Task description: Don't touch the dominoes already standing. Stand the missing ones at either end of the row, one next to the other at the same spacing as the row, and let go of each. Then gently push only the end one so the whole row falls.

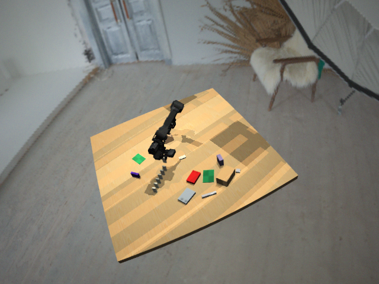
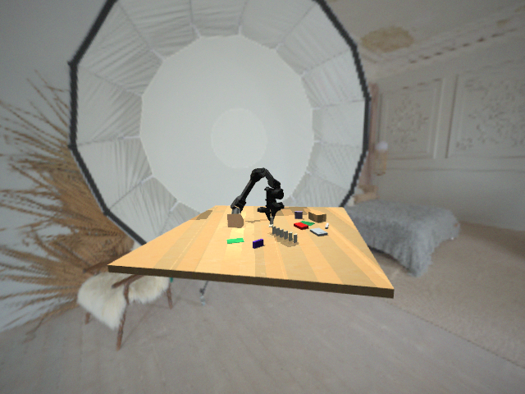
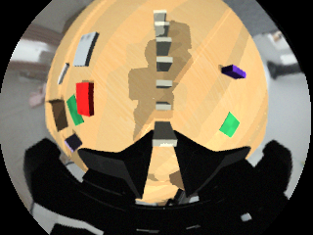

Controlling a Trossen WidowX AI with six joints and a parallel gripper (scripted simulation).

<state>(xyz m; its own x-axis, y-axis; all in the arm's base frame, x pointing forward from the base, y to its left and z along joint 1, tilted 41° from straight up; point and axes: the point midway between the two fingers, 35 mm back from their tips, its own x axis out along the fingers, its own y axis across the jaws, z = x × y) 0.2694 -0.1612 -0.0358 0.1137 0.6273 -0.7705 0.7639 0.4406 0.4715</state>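
Several grey dominoes (image 1: 157, 180) (image 2: 285, 235) (image 3: 164, 64) stand upright in an evenly spaced straight row. My gripper (image 1: 164, 158) (image 2: 271, 220) (image 3: 163, 132) is shut on a grey domino (image 3: 164, 130), held upright between the fingertips. It is at the row's end nearest the arm's base, in line with the row and apart from its end domino (image 1: 164, 167) (image 3: 163, 106). The held domino seems a little above the table; its exact height is hard to tell. A small cream block (image 1: 182, 157) lies flat beside the gripper; the fingers hide it in the wrist view.
A purple block (image 1: 134, 174) (image 2: 257, 243) (image 3: 234, 71) and a green square (image 1: 138, 158) (image 3: 229, 124) lie on one side of the row. On the other are a red block (image 1: 193, 177) (image 3: 85, 99), a grey plate (image 1: 186, 196), another green square (image 1: 208, 176) and a brown box (image 1: 225, 176).
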